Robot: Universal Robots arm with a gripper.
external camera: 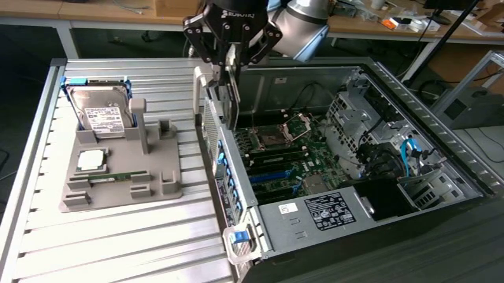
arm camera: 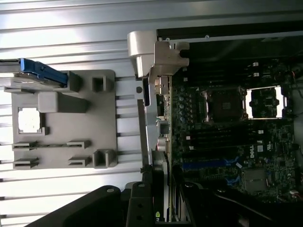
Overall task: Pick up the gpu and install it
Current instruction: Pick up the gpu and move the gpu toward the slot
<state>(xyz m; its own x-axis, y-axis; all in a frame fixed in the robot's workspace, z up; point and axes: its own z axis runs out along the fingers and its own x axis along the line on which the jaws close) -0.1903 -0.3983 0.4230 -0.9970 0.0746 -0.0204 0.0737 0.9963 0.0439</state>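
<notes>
gpu (external camera: 229, 101) hanging upright, gripped in tool (external camera: 229, 61), over computer case (external camera: 303, 79)

The hand (external camera: 231, 58) is gripping the gpu (external camera: 226, 97), which is hanging upright below it, over the edge of the open case (external camera: 284, 227).

A grey holder (external camera: 122, 156) lies on the slatted metal bench (external camera: 110, 242). At its far end a silver, white-labelled hard drive (external camera: 102, 115) stands leaning in a blue caddy (external camera: 71, 88), with a grey post (external camera: 140, 121) rising just beside it. Nearer, a square processor (external camera: 91, 159) lies flat, and a slim green RAM stick (external camera: 110, 175) sits in a slot beside it. Wooden desks (external camera: 102, 9) run behind the bench.
</notes>
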